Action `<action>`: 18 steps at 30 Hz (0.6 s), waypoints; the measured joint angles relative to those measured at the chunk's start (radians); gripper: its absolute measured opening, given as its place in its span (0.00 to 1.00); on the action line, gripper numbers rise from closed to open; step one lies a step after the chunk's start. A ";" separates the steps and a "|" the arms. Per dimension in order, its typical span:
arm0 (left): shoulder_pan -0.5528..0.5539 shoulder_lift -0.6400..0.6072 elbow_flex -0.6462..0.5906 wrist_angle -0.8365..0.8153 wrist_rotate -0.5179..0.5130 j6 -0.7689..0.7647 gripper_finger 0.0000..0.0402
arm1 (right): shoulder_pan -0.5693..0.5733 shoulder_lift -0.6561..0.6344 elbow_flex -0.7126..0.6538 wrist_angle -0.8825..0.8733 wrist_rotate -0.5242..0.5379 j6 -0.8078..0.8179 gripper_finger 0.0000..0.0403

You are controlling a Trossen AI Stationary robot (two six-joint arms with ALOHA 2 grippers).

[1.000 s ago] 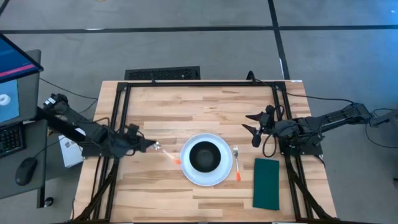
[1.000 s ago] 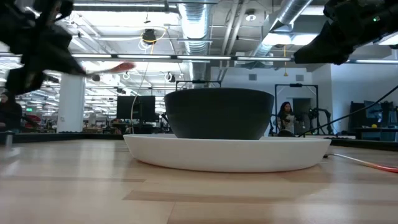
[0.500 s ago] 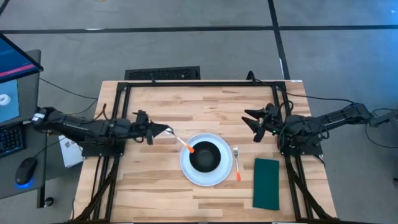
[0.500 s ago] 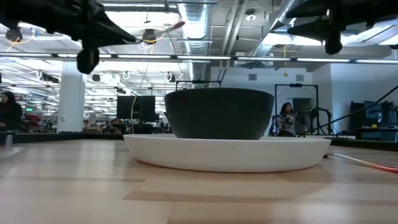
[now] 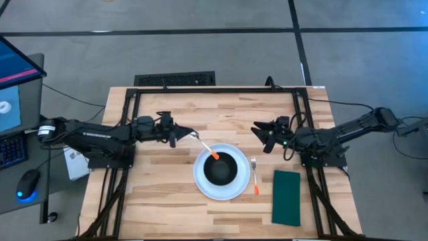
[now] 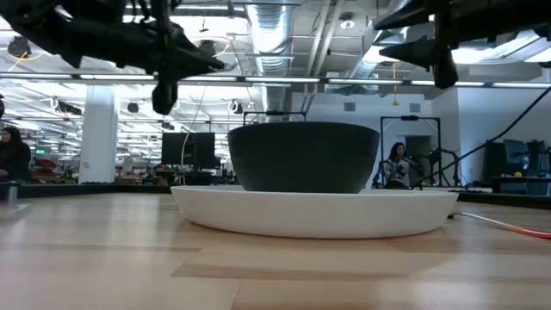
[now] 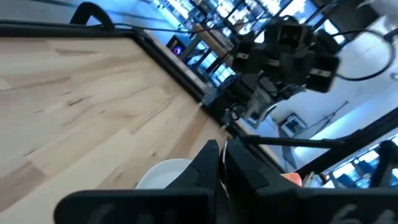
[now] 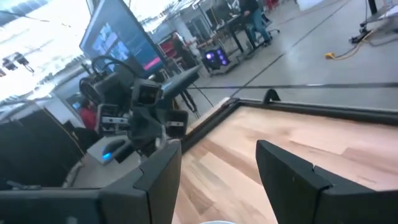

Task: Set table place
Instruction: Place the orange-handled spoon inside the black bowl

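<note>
Fingers of the left gripper [image 5: 188,134] are pressed together on the metal end of the spoon [image 5: 204,145], which reaches from them out over the small black bowl [image 5: 220,167]; its orange handle end sits over the bowl's rim on the far left side, high above it. In the left wrist view the two dark fingers [image 7: 205,163] meet with barely a slit between them, and a bit of orange shows beside them.

Over on the other side, the right gripper [image 5: 261,137] hovers above the bench [image 5: 167,201] beyond the fork [image 5: 255,175], with its fingers [image 8: 158,171] part open and holding nothing.

On the bench the bowl stands in the middle of the large white plate [image 5: 200,184]. Just right of the plate lies the fork, tines away from the near edge and orange end toward it. Right of the fork, apart from it, the dark green napkin [image 5: 286,197] lies flat with its long side running front to back.
</note>
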 joint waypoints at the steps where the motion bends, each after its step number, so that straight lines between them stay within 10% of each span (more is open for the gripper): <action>1: 0.006 0.021 0.013 0.000 0.006 0.009 0.00 | 0.000 0.010 0.000 0.006 0.000 0.013 0.58; 18: 0.018 0.438 0.438 -0.096 0.073 0.289 0.00 | 0.029 0.281 0.000 0.201 -0.099 0.204 0.58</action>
